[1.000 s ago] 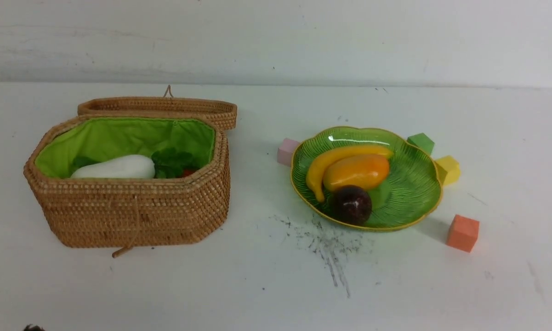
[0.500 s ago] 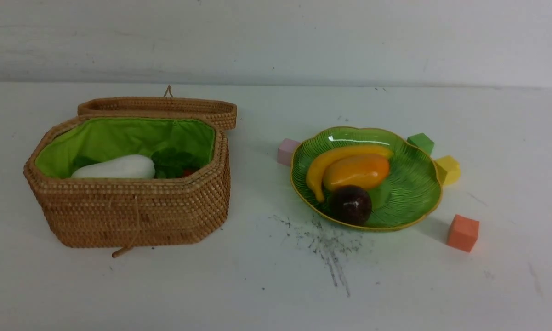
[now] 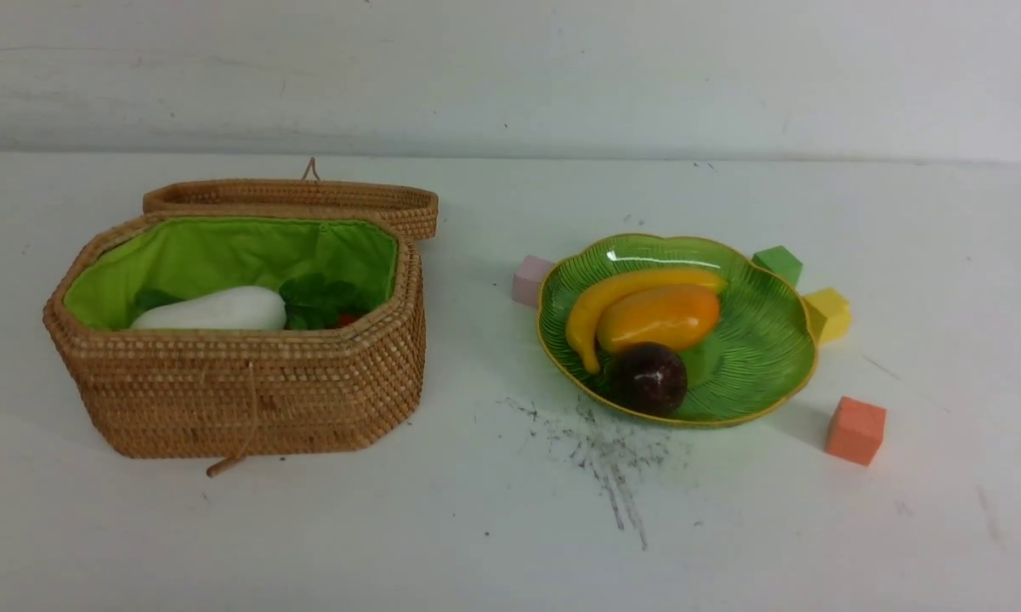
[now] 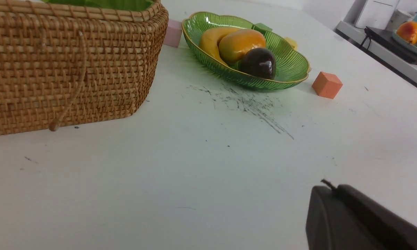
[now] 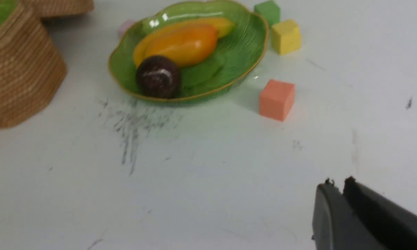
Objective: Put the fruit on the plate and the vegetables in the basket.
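The basket [image 3: 238, 340], lid open, is seen well ahead of the left gripper [image 4: 333, 189]; radish [image 3: 212, 310] and greens lie inside. The plate [image 3: 765, 340], ahead of the right gripper [image 5: 338, 184], holds banana [image 3: 595, 302], mango [image 3: 659, 316] and mangosteen [image 3: 651, 378]. Both grippers are closed, empty.

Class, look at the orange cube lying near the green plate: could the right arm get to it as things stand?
Probably yes. The orange cube sits alone on bare table beside the plate, untouched, and nothing lies between it and the shut right gripper.
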